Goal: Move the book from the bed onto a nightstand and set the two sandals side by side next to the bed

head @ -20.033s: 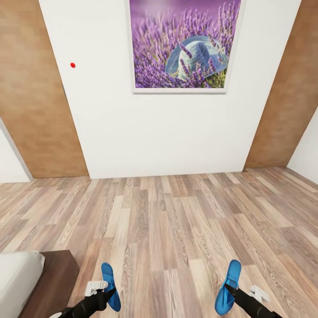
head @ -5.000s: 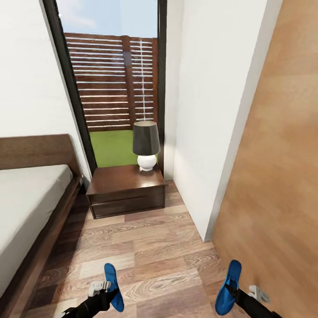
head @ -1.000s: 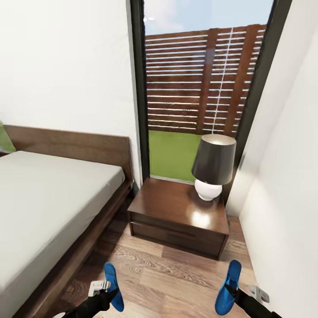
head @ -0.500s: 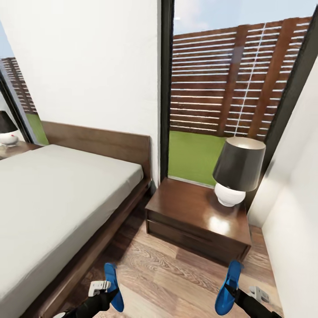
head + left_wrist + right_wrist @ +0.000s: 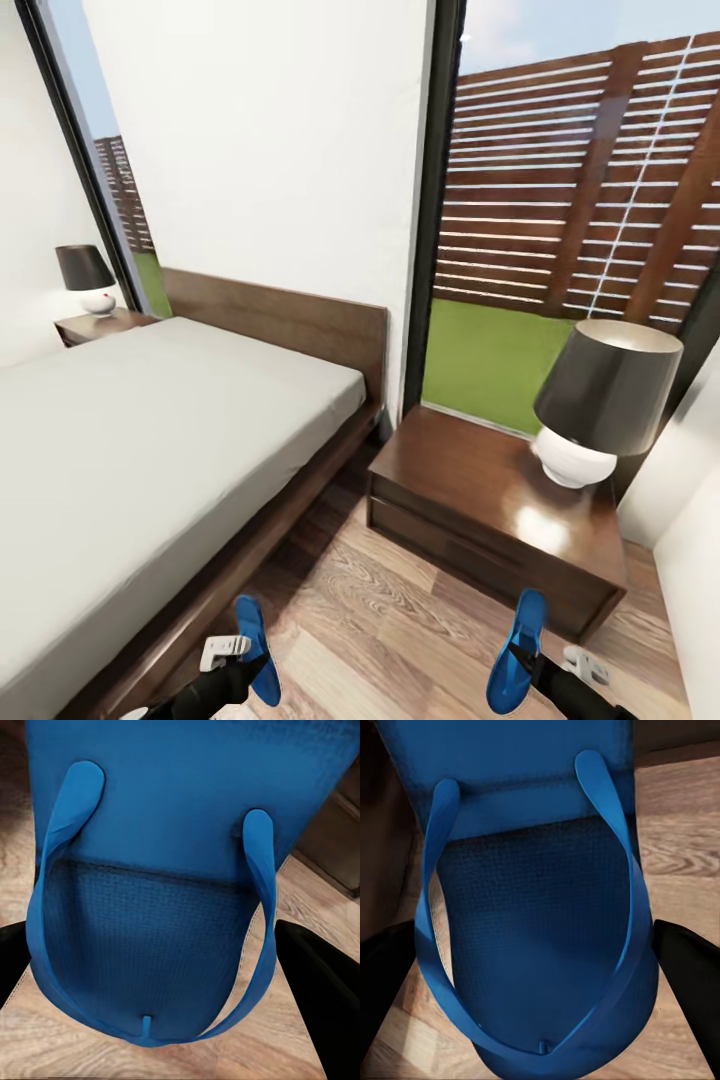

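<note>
Since half a second ago the whole head picture has slid to the right, so the camera was turned, not the things: the low bed with the off-white mattress and dark wood frame (image 5: 150, 440) now takes up the left half, and a second small bedside cabinet (image 5: 95, 325) with a lamp is seen at the upper left.

The near glossy red-brown nightstand (image 5: 480, 500) with its black-shaded lamp (image 5: 600, 400) sits at the right. It could be bumped by an arm when the sandals are put down, because the floor gap is narrow. A sandal could also be dropped crooked.

The left gripper (image 5: 245, 655) is closed on one bright blue flip-flop (image 5: 253, 645) at the bottom left. The right gripper (image 5: 525, 660) is closed on the other blue flip-flop (image 5: 515, 650) at the bottom right.
</note>
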### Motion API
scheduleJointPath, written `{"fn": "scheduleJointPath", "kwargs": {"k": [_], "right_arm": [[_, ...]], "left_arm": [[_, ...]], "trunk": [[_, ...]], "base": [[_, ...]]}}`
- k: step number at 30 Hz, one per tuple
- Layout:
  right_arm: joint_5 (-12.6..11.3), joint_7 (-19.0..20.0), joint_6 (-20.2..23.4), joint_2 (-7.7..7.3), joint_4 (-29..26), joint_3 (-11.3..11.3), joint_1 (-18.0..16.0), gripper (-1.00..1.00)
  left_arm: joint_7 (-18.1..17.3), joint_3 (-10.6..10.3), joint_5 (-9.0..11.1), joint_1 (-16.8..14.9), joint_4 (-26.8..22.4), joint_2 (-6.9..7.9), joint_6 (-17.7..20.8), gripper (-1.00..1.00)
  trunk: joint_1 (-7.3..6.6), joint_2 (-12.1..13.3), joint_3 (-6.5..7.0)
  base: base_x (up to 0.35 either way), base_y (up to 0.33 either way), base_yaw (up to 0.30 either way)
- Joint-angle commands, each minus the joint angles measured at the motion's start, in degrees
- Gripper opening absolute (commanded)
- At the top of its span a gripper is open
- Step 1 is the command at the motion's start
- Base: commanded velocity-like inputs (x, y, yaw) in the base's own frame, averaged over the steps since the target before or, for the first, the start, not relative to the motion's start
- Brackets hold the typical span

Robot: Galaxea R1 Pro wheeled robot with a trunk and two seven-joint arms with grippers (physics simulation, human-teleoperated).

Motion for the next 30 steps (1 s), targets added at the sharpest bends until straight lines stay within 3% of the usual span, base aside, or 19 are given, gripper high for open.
{"fn": "scheduleJointPath", "kwargs": {"k": [1,30], "right_arm": [[-0.58,0.28,0.51,0.00,-0.03,-0.21,-0.02,-1.00],[-0.58,0.28,0.51,0.00,-0.03,-0.21,-0.02,-1.00]], "left_arm": [[-0.05,-0.43,0.27,-0.05,0.04,0.00,-0.37,-1.00],[-0.05,-0.43,0.27,-0.05,0.04,0.00,-0.37,-1.00]], "trunk": [[-0.01,-0.02,-0.05],[-0.01,-0.02,-0.05]], "base": [[0.000,0.000,0.293],[0.000,0.000,0.293]]}}
